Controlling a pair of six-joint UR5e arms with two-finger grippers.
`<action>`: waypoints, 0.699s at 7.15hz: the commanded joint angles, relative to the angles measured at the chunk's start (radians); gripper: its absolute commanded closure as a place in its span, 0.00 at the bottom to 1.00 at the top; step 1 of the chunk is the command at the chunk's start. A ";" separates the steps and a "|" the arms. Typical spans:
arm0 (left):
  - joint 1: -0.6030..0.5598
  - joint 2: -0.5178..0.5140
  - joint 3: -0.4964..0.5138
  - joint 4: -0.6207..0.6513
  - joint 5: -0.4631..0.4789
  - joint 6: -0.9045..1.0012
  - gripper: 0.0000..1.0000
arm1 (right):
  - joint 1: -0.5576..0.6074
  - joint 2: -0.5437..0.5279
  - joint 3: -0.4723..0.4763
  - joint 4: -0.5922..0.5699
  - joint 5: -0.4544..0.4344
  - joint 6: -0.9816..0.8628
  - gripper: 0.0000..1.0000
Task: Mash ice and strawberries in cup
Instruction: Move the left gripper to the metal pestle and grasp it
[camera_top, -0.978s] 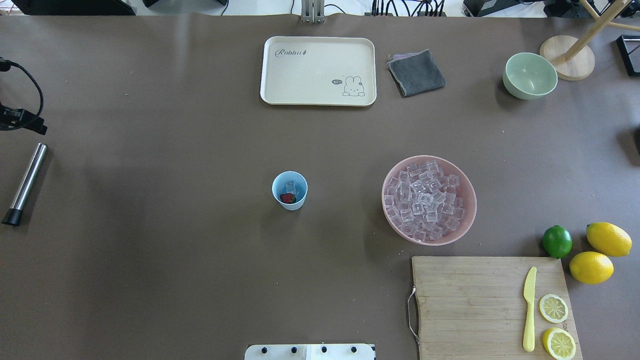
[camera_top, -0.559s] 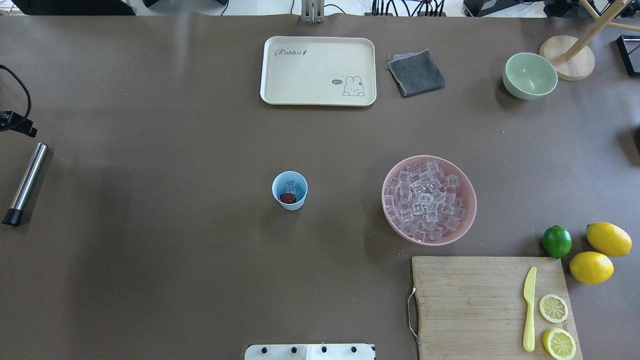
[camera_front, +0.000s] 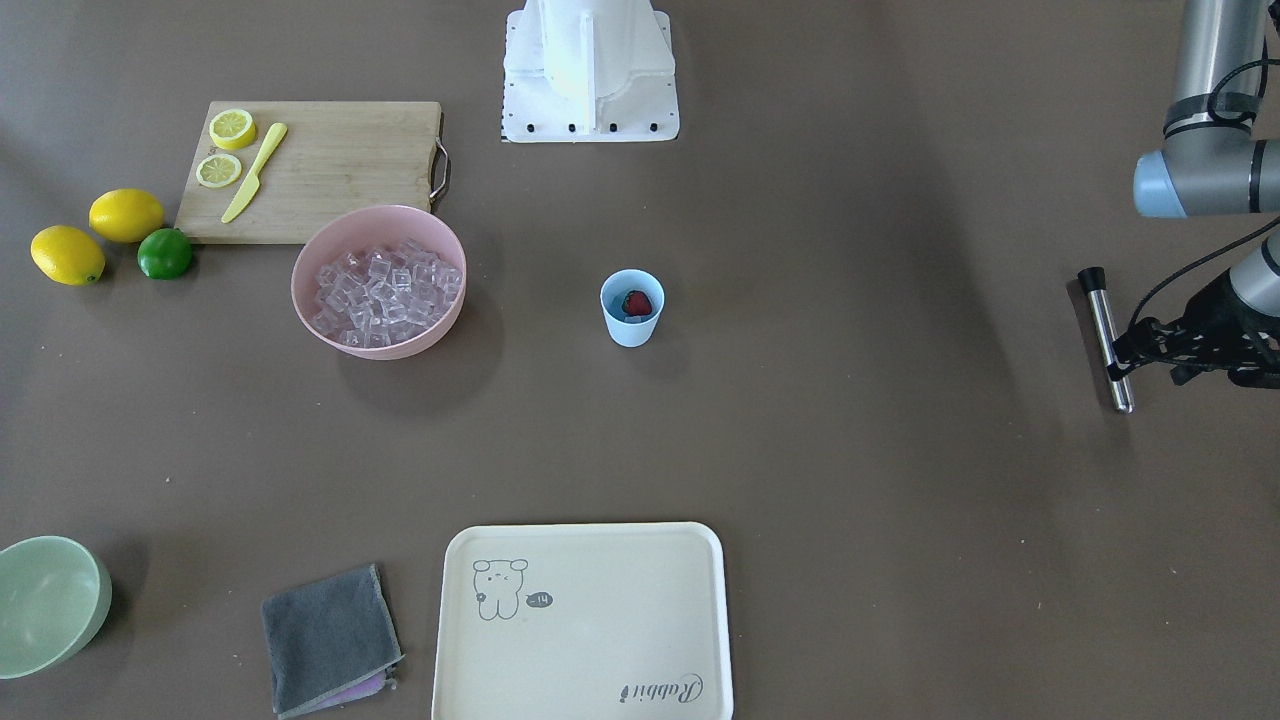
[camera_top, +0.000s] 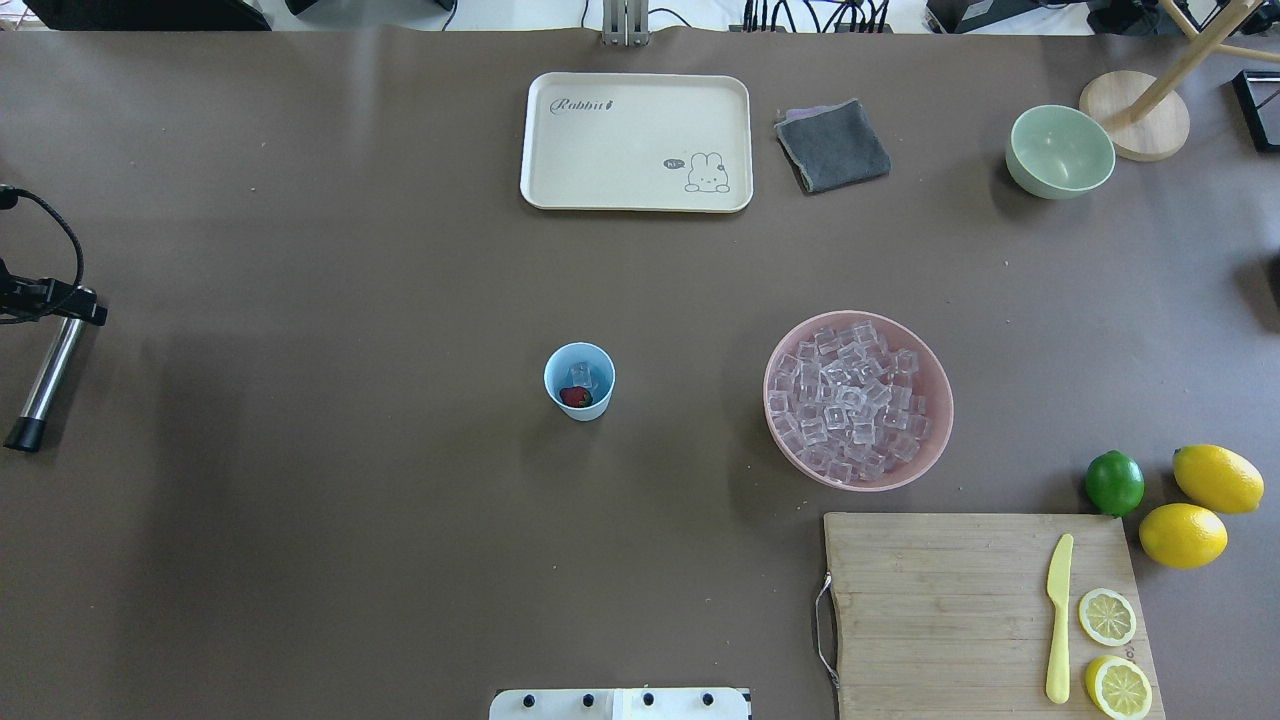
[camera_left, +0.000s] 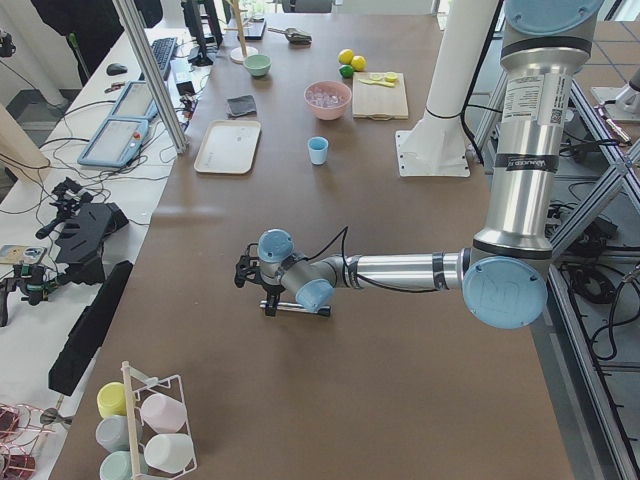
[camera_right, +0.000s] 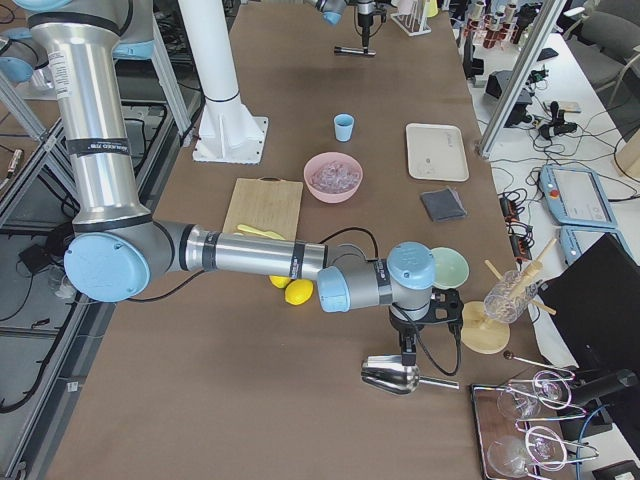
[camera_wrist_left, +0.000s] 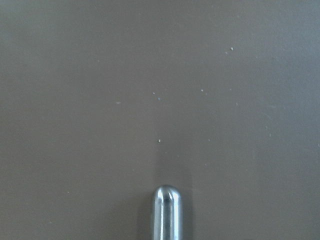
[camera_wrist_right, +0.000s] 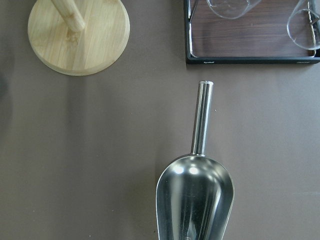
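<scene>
Step in hand, by my read: fetching the masher. Cup (camera_top: 579, 381) already loaded w/ strawberry (camera_top: 574, 397) + a few ice cubes (camera_top: 581, 375) in it; nothing mashed yet, berry looks whole.

My left gripper (camera_top: 62, 303) sits over the rounded steel end of the muddler (camera_top: 45, 375), which lies flat on the table, black cap at the end nearer me. Left wrist cam looks straight down: only the shiny tip shows at bottom edge, no fingers in frame. Fingers are apart, not closed on it. In the front view the gripper (camera_front: 1150, 350) meets the bar partway along, approx crosswise to it.

Cup is well apart from left gripper, toward table centre, on my right. Pink bowl (camera_top: 858, 400) w/ bulk ice further that way.

Next move calls for: square grasp across the bar, firm pinch (smooth steel, prob slippery), lift, turn it upright, carry over to cup, descend centred. Light cup may tip or skid under pressing, so other hand may need to steady it.

Pose: left arm stretched low + long, forearm near level, wrist bent so tool points down. Right arm also reached out far, right gripper (camera_right: 415, 335) hovering above a metal scoop (camera_wrist_right: 195, 197), pointing down; open/closed state unknown.
</scene>
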 joint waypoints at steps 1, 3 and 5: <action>0.019 0.006 0.002 -0.014 0.016 -0.001 0.18 | 0.000 0.001 -0.001 0.000 -0.008 -0.002 0.00; 0.019 0.022 0.002 -0.014 0.017 0.003 0.70 | 0.000 -0.001 0.001 0.000 -0.008 -0.002 0.00; 0.021 0.025 0.006 -0.014 0.021 0.004 0.80 | 0.000 0.001 0.001 0.000 -0.008 -0.002 0.00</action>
